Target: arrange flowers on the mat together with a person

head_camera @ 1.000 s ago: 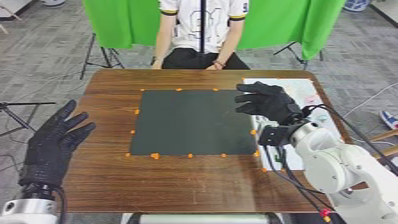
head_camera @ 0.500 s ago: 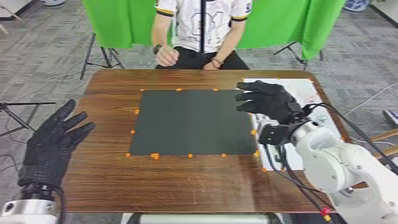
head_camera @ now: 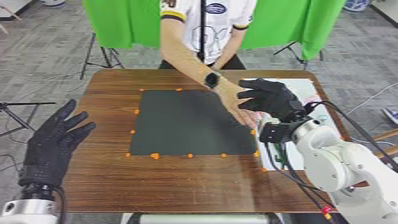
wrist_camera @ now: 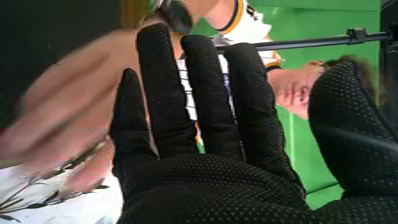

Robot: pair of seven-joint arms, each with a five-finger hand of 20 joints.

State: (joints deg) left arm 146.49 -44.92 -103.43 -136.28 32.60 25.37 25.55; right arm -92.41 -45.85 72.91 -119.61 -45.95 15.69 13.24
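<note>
In the head view, the black-gloved right hand (head_camera: 269, 97) is being held open and empty over the white sheet (head_camera: 303, 88), presumably ready for a flower. Just beside it, a person's bare hand (head_camera: 231, 99) is being stretched out over the dark square mat (head_camera: 187, 127)'s edge. The black-gloved left hand (head_camera: 46, 150) is being held well apart, relaxed, likely leaving room.

In the right wrist view, dark-leaved flower stems (wrist_camera: 36, 205) are being borne by the white sheet near the right hand; whether any are being gripped by the person cannot be told.
</note>
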